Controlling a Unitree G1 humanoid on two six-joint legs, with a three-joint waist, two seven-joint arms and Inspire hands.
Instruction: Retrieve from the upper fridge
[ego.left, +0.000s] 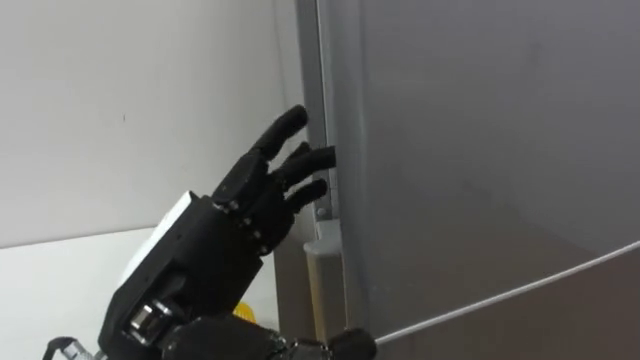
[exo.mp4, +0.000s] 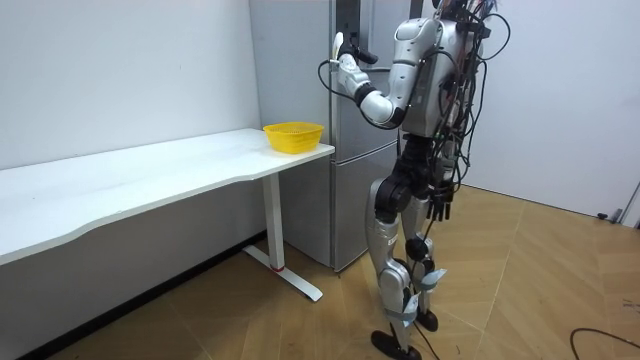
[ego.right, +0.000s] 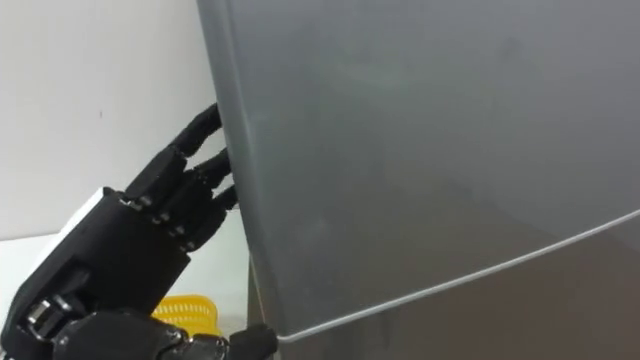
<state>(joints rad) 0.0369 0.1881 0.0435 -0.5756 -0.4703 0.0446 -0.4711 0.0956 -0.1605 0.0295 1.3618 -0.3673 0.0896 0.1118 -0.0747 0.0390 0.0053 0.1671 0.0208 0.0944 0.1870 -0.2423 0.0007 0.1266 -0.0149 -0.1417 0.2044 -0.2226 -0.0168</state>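
Note:
The grey fridge's upper door (ego.left: 480, 150) stands slightly open in front of me, and a thin seam marks its lower edge. My left hand (ego.left: 240, 215) is raised at the door's left edge, fingers nearly straight with their tips against the edge (ego.left: 325, 165). In the right eye view the fingertips of that hand (ego.right: 160, 215) slip behind the door (ego.right: 420, 150). The room view has me upright before the fridge (exo.mp4: 345, 90), left hand (exo.mp4: 348, 72) lifted to it. My right hand (exo.mp4: 438, 207) hangs by my hip.
A long white table (exo.mp4: 150, 175) runs along the wall to my left. A yellow basket (exo.mp4: 293, 135) sits on its end nearest the fridge, below my hand (ego.left: 245, 313). A white wall lies behind.

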